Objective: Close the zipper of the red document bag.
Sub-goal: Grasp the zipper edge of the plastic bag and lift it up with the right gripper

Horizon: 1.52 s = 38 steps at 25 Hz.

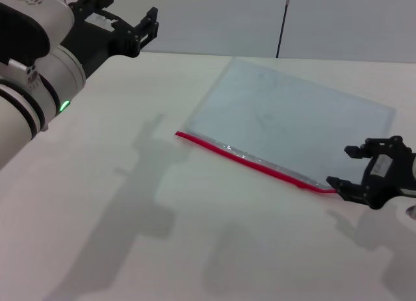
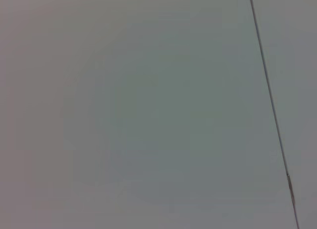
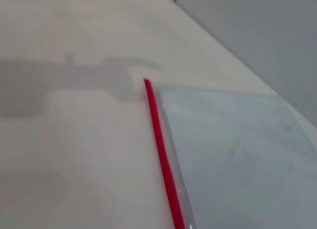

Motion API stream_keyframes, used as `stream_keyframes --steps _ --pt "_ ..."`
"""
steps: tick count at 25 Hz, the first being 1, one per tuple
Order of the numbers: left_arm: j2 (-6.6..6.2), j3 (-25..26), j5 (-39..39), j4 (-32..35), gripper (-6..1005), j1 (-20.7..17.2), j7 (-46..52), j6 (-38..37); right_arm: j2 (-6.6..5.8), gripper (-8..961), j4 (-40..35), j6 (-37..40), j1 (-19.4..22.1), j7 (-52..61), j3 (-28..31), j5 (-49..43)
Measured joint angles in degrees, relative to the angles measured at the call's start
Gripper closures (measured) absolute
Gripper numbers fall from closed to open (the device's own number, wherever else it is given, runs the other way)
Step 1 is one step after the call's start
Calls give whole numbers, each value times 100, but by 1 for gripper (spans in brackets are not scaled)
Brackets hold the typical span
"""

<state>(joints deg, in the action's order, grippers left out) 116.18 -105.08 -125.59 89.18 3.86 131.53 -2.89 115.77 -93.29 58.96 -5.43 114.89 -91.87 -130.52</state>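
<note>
The red document bag lies flat on the white table, a translucent pale blue-grey pouch. Its zipper is a thin red strip along the near long edge, running from the left corner to the right corner. My right gripper hovers low at the zipper's right end, open, with one fingertip close to the red corner and nothing between the fingers. The right wrist view looks along the zipper and the bag. My left gripper is raised at the far left, open, away from the bag.
A grey wall with a thin dark vertical seam stands behind the table. The left wrist view shows only that wall and seam. Arm shadows fall on the bare table left of the bag.
</note>
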Motion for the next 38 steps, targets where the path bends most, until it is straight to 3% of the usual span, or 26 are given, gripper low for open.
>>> stream_keyframes --steps 12,22,27,30,38 --pt "-6 17 -10 -32 242 17 -22 -2 49 317 286 4 -219 338 -129 -1204" --pt "-8 69 -9 -45 242 35 -22 -1 60 272 462 -509 -325 1138 -821 -2308" --pt "-8 77 -9 -58 242 41 -22 -1 60 270 565 -579 -385 1209 -912 -2379" --pt "-8 78 -9 -77 242 49 -22 -1 60 199 626 -580 -421 1214 -938 -2385" --pt "-8 76 -9 -112 243 79 -22 -1 51 201 786 -610 -522 1240 -1061 -2538"
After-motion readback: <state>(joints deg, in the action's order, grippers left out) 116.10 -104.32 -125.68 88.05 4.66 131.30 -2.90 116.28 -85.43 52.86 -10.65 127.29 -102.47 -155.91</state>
